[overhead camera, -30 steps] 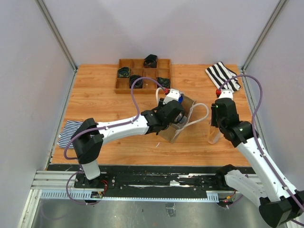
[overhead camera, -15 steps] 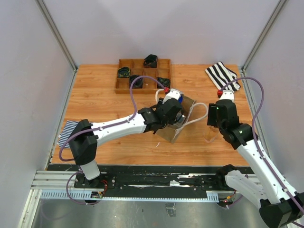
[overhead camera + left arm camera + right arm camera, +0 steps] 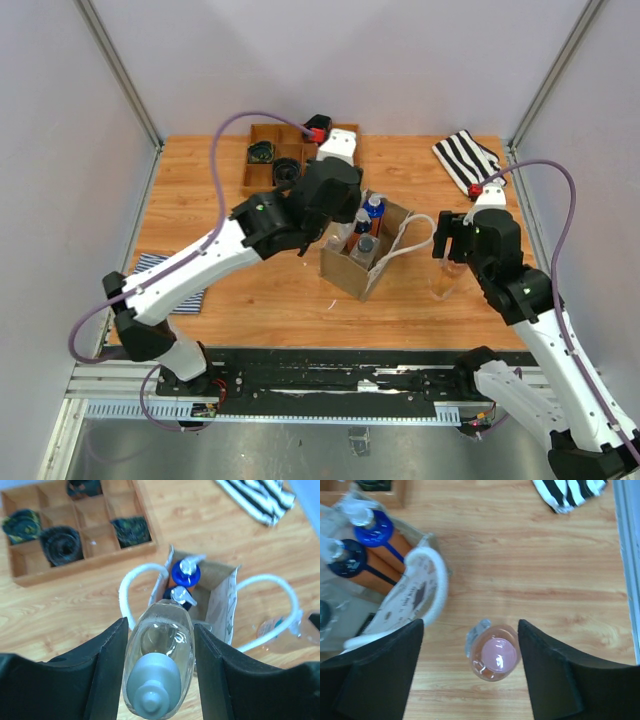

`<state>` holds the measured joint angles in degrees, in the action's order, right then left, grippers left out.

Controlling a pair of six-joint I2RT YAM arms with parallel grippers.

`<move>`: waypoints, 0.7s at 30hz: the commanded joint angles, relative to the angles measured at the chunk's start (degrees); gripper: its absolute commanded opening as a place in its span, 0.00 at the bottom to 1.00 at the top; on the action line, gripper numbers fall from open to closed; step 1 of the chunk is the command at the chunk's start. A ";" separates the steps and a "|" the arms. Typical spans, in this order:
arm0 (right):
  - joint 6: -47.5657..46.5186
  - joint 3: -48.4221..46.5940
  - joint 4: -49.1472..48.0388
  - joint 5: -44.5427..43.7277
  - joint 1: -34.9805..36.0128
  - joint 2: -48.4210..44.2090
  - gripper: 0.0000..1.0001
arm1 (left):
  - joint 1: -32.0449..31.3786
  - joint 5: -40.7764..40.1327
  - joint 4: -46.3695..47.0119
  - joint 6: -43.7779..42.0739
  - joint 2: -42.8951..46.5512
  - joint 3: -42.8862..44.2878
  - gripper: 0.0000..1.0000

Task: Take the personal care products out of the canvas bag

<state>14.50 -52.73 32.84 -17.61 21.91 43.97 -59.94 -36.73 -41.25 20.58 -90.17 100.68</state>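
Left gripper (image 3: 160, 645) clamped on clear grey-capped bottle (image 3: 152, 687), held above canvas bag (image 3: 220, 605) mid-worktop, cap up, long axis roughly vertical. Blue-pump bottles (image 3: 185, 575) sit in the bag below; left arm is nearer them. Right gripper (image 3: 469, 630) wide open over peach bottle (image 3: 495, 652), which stands on the worktop between bag and right edge.

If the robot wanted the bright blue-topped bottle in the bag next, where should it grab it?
Probably by the blue top, coming straight down. The bottle stands upright in the bag. The canvas walls in its body, and a second pump bottle sits close beside it, so only the top is exposed. The fingers should straddle the top and steer clear of the rope handles.
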 commanded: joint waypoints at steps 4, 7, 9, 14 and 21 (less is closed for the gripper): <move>-5.48 -6.63 -6.00 13.59 2.05 3.41 0.64 | -0.26 -17.26 -4.87 -0.11 8.81 10.35 0.00; -7.27 -8.44 -8.60 13.40 5.85 6.62 0.64 | -0.35 -21.00 -6.24 1.85 11.33 8.99 0.00; -7.86 -11.38 -7.67 16.84 6.97 11.14 0.65 | -0.22 -22.36 -6.18 2.92 12.77 6.64 0.00; -5.48 -18.52 -1.73 19.11 12.08 22.38 0.67 | -0.20 -22.12 -7.77 8.52 14.30 -1.57 0.00; 9.16 -19.56 4.26 13.26 17.15 30.41 0.69 | 0.13 -19.17 -1.99 16.14 19.40 -22.15 0.01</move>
<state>14.70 -70.59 31.51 -0.30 36.01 72.29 -60.07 -54.52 -50.19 30.39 -75.24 85.58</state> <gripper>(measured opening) 0.687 0.536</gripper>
